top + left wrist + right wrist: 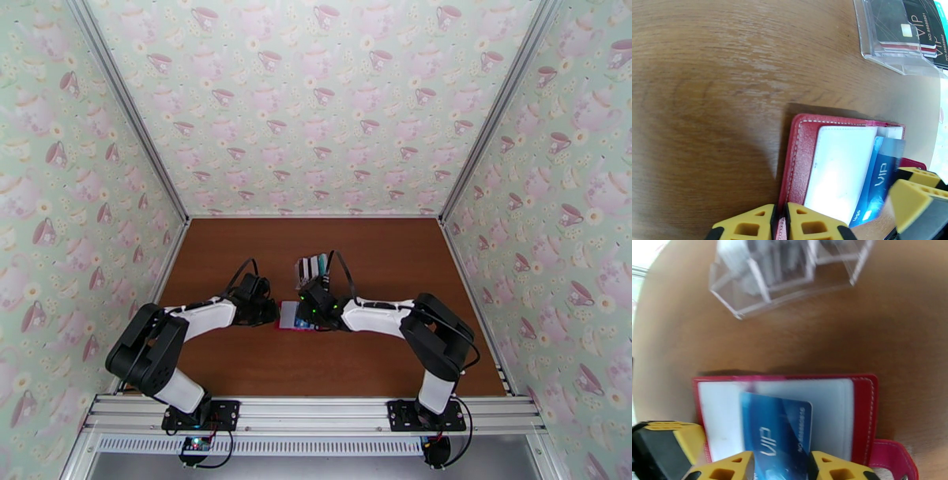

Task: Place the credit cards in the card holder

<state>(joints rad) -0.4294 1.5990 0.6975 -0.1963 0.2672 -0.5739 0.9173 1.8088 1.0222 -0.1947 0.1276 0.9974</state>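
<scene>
The red card holder (291, 316) lies open on the brown table between both arms, its pale pockets (841, 169) facing up. My left gripper (780, 210) is shut on its near red edge (805, 142). A blue credit card marked VIP (778, 425) lies slanted on the pockets (829, 409), partly tucked in. My right gripper (781, 462) stands over the card's near end, jaws apart, its fingers covering the card's lower corners; I cannot tell whether they touch it. In the left wrist view, the right gripper's fingers (916, 197) show at the right. More cards, black ones (924, 27), stand in a clear rack.
The clear plastic slotted rack (313, 267) stands just beyond the card holder (863, 413), close to the right wrist. The holder's snap tab (892, 457) sticks out at its right side. Patterned walls close in the table on three sides.
</scene>
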